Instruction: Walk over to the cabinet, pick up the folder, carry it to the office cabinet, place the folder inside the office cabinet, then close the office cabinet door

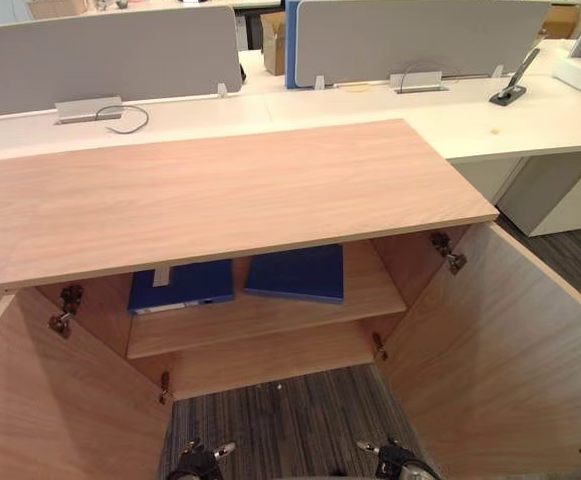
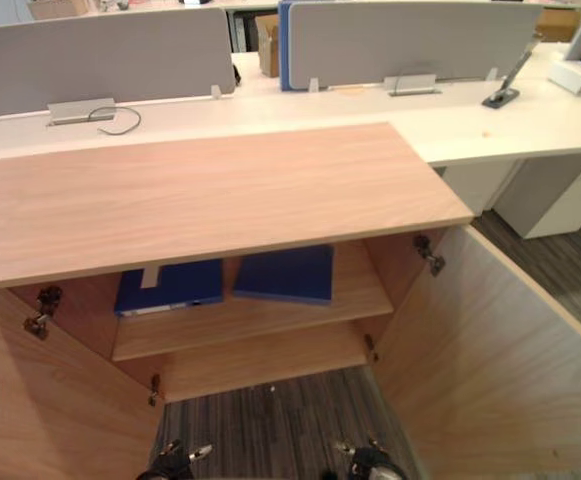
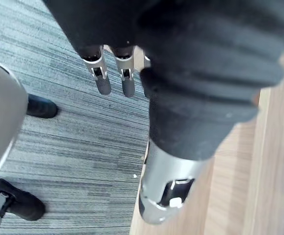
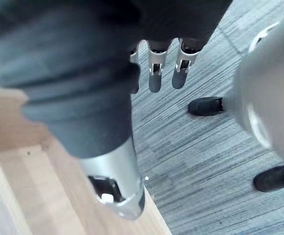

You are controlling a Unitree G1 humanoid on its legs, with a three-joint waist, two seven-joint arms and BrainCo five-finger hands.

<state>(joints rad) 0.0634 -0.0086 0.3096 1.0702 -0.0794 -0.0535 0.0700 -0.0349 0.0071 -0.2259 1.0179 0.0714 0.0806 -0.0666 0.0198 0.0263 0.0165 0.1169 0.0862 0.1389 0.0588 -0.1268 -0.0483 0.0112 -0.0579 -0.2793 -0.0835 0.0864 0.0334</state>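
the 2 hands hang low and well apart, left hand (image 1: pixel 198 464) and right hand (image 1: pixel 402 462), at the near edge of the head views. in each wrist view the fingers (image 3: pixel 99 72) reach out straight and relaxed, thumb apart, both hands empty.

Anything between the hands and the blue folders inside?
Nothing visible. The left door and right door stand open; the left hand and right hand hang low, open and empty. The cabinet top overhangs the left folder and right folder.
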